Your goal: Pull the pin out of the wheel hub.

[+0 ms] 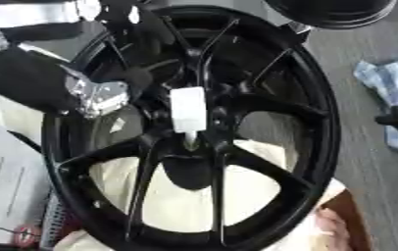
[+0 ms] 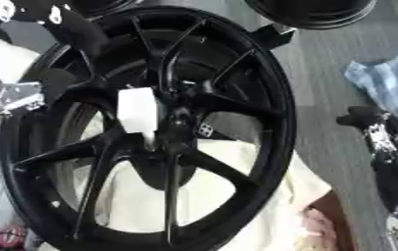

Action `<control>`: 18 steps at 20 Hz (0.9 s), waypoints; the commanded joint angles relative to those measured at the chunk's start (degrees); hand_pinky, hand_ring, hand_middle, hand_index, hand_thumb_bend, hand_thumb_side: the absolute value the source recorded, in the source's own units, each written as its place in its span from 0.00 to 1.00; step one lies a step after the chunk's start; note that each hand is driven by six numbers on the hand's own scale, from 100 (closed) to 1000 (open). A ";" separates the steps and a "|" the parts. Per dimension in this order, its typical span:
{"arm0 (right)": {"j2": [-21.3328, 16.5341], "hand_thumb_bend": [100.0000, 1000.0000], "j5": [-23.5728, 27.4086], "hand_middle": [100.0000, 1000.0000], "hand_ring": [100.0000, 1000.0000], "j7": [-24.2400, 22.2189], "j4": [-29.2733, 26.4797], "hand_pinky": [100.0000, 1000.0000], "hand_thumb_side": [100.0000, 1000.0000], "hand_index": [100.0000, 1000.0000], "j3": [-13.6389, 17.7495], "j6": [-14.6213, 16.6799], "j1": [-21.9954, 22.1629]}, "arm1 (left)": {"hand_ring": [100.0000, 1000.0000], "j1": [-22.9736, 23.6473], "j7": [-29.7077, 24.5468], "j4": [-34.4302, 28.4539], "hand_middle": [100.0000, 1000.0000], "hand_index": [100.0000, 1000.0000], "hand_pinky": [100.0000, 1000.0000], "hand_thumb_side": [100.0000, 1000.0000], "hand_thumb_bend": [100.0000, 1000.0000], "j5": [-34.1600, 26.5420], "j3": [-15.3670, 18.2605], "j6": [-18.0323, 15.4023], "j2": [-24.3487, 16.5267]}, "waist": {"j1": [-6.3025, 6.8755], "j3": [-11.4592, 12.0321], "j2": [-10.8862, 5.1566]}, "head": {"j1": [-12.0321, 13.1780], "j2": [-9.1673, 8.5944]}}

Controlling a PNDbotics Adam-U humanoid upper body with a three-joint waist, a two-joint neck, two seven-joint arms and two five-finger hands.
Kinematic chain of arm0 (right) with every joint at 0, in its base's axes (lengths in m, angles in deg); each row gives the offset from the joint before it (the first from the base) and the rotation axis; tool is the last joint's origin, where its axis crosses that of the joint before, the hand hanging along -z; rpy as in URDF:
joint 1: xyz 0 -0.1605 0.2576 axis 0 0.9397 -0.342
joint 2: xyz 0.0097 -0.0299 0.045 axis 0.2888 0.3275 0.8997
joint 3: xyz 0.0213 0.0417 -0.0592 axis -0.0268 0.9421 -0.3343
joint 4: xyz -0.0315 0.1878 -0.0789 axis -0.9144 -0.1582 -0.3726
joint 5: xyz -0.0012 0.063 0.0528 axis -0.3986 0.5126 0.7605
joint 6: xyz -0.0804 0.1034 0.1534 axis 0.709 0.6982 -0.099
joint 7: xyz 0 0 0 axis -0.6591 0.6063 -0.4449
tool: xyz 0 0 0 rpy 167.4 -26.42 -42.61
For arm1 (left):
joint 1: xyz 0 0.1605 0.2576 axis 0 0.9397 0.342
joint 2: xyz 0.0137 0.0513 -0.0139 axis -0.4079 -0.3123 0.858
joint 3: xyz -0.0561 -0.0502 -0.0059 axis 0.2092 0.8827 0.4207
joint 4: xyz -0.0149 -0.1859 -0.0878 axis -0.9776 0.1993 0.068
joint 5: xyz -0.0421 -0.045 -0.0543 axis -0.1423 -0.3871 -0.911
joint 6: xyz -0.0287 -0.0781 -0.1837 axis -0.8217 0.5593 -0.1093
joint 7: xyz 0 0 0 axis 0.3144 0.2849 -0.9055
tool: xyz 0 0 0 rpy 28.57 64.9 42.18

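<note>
pin: white block head on a thin shaft, seated at the centre of the black wheel hub | left hand: dark fingers beside the head, finger state cannot be told | right hand: idle at right edge, finger state unclear | handling: likely light, rigid; grasp the blocky head, pull straight along the shaft

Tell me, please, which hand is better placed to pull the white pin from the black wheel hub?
Left. The left hand is already over the spokes beside the white pin, while the right hand is outside the rim.
</note>
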 commanded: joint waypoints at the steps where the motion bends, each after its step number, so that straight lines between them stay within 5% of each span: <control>1: -0.68 0.00 -0.52 0.56 0.71 -0.11 -1.21 0.99 0.66 0.68 0.01 -0.38 -0.18 | 0.81 -1.96 0.13 -0.57 0.75 0.90 0.82 0.33 0.07 1.10 -0.10 3.02 0.31 | -0.04 -0.03 -0.68 | -0.12 -0.52; 8: -0.05 0.00 -1.01 0.56 0.71 -0.14 -1.21 0.99 0.69 0.68 -0.26 -1.05 -0.50 | 0.81 -4.25 3.34 -0.57 0.75 0.89 0.83 0.35 0.14 4.08 -3.69 8.08 1.95 | -0.02 -0.28 0.08 | -0.78 -2.13; 14: 0.47 0.00 -1.49 0.56 0.71 -0.17 -1.21 0.99 0.71 0.68 -0.50 -1.69 -0.87 | 0.82 -2.80 4.49 -0.57 0.76 0.90 0.83 0.45 0.16 5.49 -5.43 7.38 1.06 | -0.06 -0.26 0.77 | -0.73 -1.92; 18: 0.92 0.00 -1.84 0.56 0.71 -0.14 -1.21 1.00 0.72 0.68 -0.59 -2.04 -0.99 | 0.81 -1.06 6.68 -0.57 0.75 0.89 0.82 0.41 0.13 6.16 -5.80 5.64 -0.02 | -0.13 -0.29 1.15 | -0.56 -1.87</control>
